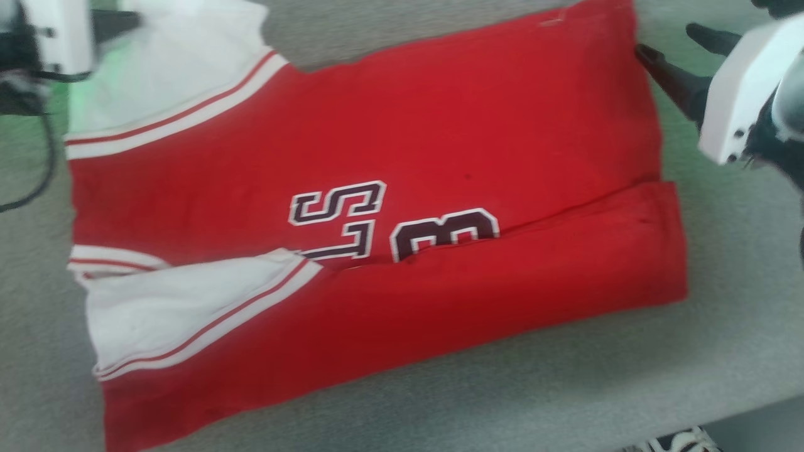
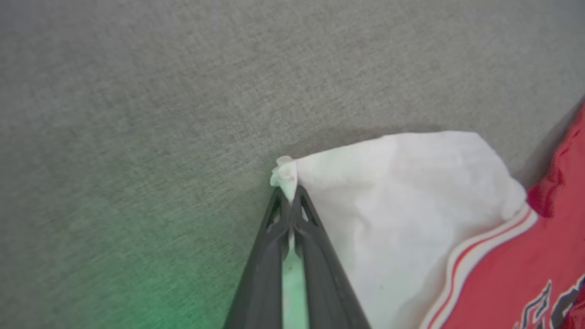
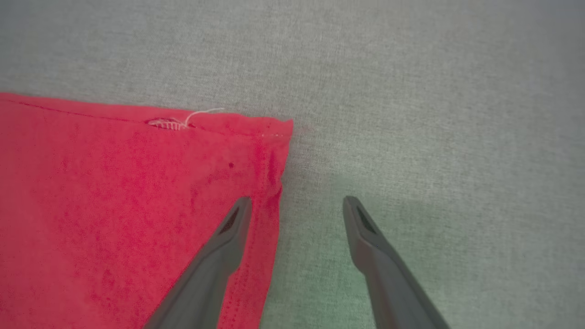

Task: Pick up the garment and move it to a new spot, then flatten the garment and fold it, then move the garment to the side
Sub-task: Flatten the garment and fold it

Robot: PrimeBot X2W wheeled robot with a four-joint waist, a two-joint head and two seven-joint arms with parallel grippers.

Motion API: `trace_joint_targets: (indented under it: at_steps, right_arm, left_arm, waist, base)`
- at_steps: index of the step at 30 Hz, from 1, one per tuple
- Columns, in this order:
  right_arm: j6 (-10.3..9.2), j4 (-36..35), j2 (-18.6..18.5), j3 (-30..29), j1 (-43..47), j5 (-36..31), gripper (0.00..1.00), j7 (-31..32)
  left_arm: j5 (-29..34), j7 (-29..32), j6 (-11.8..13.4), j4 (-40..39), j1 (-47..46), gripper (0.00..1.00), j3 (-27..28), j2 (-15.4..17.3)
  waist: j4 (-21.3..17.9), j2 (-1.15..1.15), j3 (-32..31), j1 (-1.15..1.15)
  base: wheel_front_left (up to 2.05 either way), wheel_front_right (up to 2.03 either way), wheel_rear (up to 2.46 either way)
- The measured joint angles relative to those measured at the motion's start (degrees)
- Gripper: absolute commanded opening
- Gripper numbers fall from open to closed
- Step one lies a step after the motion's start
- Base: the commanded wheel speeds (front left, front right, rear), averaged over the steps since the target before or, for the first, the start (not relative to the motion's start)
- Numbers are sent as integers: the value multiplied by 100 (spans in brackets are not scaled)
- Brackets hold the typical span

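This is probably a robot lab or test room, though little settles it. A worktop covered in plain grey woven cloth stretches beyond the right end effector and around the left end effector. A loose dark cable trails beside the left one. Well in front of the right one, a person's shoe shows past the worktop's near edge.

Head view: on the red garment, a maroon, white-edged "S" was readable | below it sat an L-like letter, cut by a fold | beside it was a "3", half hidden | left wrist view: letter scraps were unreadable
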Motion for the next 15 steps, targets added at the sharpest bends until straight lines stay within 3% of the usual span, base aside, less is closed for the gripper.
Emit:
trace_joint_targets:
  at_steps: [4,10,11,12,13,15]
  right_arm:
    - [0,356,-66,141,-500,177,100,630]
    - [0,655,-163,433,-807,253,100,1084]
    - [0,690,-176,438,-833,252,73,1082]
    - [0,726,-183,432,-842,252,29,1049]
    - [0,750,-187,434,-843,253,6,988]
    - [0,793,-191,439,-827,267,0,839]
  left_arm:
    - [-30,-97,-23,-287,2,0,-80,-126]
    - [-183,-299,-24,-544,32,0,-142,-234]
    - [-225,-346,-24,-573,49,0,-157,-244]
    - [-230,-399,-25,-600,60,0,-180,-255]
    - [-231,-465,-25,-633,85,0,-203,-265]
    - [-281,-630,-25,-713,179,0,-225,-279]
  waist:
    - [235,0,62,0]
    - [513,0,143,0]
    - [547,0,145,0]
    - [576,0,141,0]
    - [599,0,125,0]
    - [637,0,66,0]
  base:
    - [0,0,0]
    - [0,0,0]
    - [0,0,0]
    - [0,0,0]
    - [0,0,0]
    - [0,0,0]
